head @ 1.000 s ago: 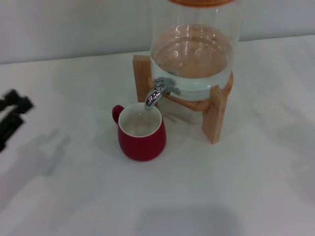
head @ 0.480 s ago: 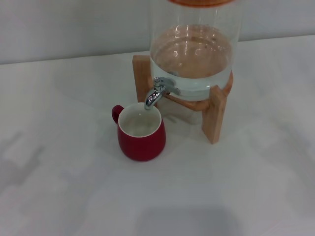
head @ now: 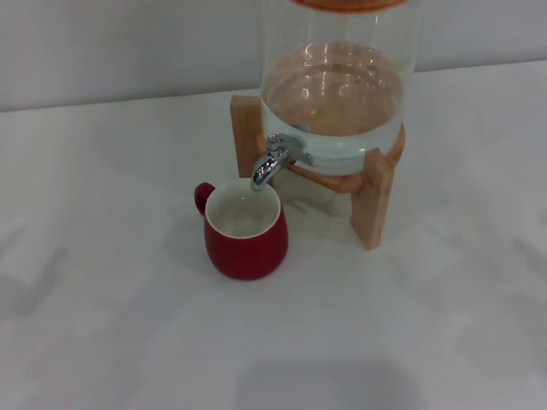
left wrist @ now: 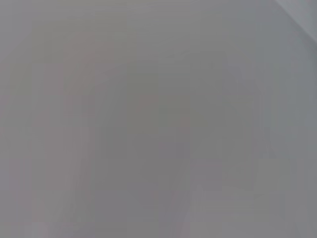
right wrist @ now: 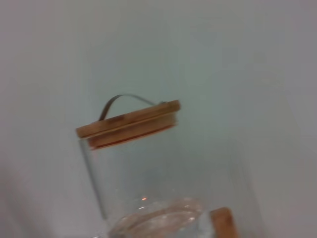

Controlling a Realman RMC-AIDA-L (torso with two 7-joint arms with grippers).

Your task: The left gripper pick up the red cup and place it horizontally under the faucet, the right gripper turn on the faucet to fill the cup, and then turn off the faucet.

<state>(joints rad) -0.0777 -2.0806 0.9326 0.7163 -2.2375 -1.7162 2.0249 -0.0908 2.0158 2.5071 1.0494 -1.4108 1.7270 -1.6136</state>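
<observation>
The red cup stands upright on the white counter, a little left of centre in the head view, its cream inside facing up and its small loop handle turned to the upper left. The faucet sits just above it, with the chrome spout curving down over the far edge of the cup's rim; whether spout and rim touch cannot be told. The faucet juts from the base of a glass dispenser at the upper centre of the frame, which holds clear water in its lower part and rests on a wooden stand.

Neither the left gripper nor the right gripper appears in any view, but both are open and empty. The left wrist view shows only a plain grey surface. The right wrist view shows the dispenser's wooden lid with a thin metal handle, tilted in the frame.
</observation>
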